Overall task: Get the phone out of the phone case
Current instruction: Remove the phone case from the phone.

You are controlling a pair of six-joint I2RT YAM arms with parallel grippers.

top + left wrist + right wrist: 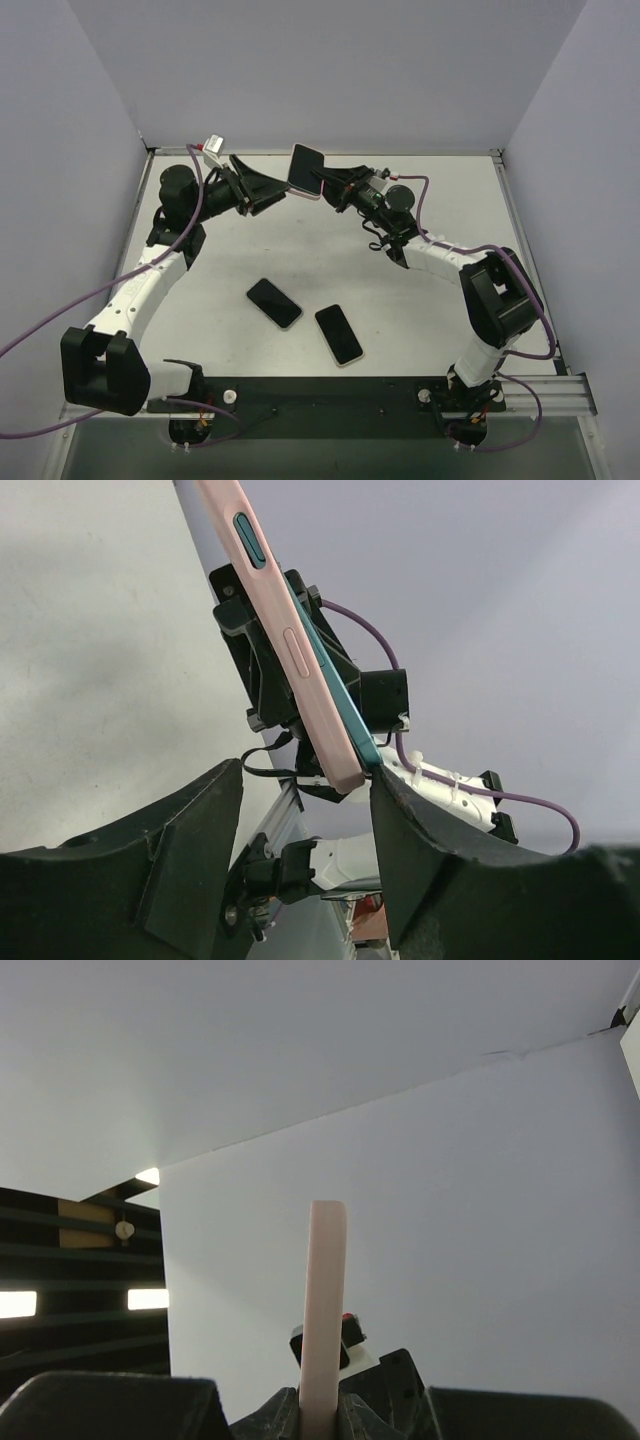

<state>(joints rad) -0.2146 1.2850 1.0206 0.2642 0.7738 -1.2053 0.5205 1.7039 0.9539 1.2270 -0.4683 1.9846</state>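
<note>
The pink phone case (305, 170) is held in the air over the back of the table, edge-on to both wrist cameras. My right gripper (328, 182) is shut on one end of it, and the case (325, 1300) stands upright between those jaws (322, 1410). In the left wrist view the teal phone (345, 705) shows along the open front of the pink case (300, 660). My left gripper (307, 775) is open, its fingers straddling the case's lower corner. The right finger (400, 810) sits against the phone's corner; the left finger (215, 800) is apart from it.
Two dark phones lie flat on the white table between the arm bases, one (274, 302) to the left and one (338, 334) to the right. White walls enclose the table on the left, back and right. A black rail (330, 395) runs along the near edge.
</note>
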